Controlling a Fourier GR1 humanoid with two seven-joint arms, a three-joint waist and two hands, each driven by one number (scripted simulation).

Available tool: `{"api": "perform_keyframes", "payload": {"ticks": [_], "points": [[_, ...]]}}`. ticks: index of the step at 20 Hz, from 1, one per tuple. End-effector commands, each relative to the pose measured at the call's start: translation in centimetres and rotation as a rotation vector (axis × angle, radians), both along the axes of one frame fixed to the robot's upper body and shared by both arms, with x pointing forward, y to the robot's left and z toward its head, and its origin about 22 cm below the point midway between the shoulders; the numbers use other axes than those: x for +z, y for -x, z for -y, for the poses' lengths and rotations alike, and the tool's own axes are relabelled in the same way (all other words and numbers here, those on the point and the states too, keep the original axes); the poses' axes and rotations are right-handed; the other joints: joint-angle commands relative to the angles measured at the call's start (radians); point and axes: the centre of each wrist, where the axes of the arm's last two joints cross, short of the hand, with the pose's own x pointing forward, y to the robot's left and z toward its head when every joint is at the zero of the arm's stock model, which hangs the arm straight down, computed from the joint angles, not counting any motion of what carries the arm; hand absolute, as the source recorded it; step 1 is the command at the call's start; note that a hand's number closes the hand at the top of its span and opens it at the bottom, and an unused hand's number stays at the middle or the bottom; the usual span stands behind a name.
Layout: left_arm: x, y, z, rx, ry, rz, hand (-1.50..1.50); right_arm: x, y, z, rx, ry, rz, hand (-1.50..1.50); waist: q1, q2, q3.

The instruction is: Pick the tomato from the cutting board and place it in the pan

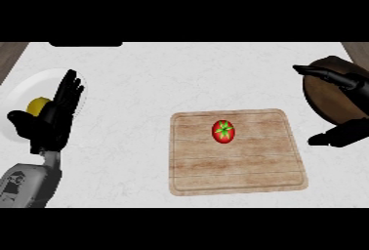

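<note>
A red tomato (224,131) with a green stem lies on the upper middle of the wooden cutting board (238,171). The dark brown pan (324,97) sits at the right edge, partly cut off by the frame. My right hand (344,133) hovers at the right edge between the board and the pan, fingers spread with thumb low, holding nothing; part of it overlaps the pan. My left hand (52,119) rests open at the left, fingers pointing up, away from the board.
A white plate (29,85) at the far left holds a yellow fruit (37,104), partly hidden behind my left hand. The white counter (144,88) runs between plate and board. A dark object (86,44) shows at the top edge.
</note>
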Motion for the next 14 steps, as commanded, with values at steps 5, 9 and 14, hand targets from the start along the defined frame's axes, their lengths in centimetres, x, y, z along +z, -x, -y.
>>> {"api": "perform_keyframes", "payload": {"ticks": [5, 9, 14], "points": [[0.8, 0.4, 1.3, -0.010, -0.009, 0.002, 0.00, 9.9, -2.0, -3.2, 0.020, 0.308, -0.022, -1.50, 0.017, -0.001, -0.001], [-0.2, 1.6, 0.0, -0.008, -0.001, 0.001, 0.00, 10.5, -1.5, -7.0, 0.011, 0.299, 0.055, -1.50, 0.011, -0.001, -0.001], [0.4, -0.8, 0.3, 0.002, -0.009, 0.002, 0.00, 12.6, -2.1, -9.1, 0.048, 0.324, 0.034, -1.50, 0.004, 0.001, 0.000]]}}
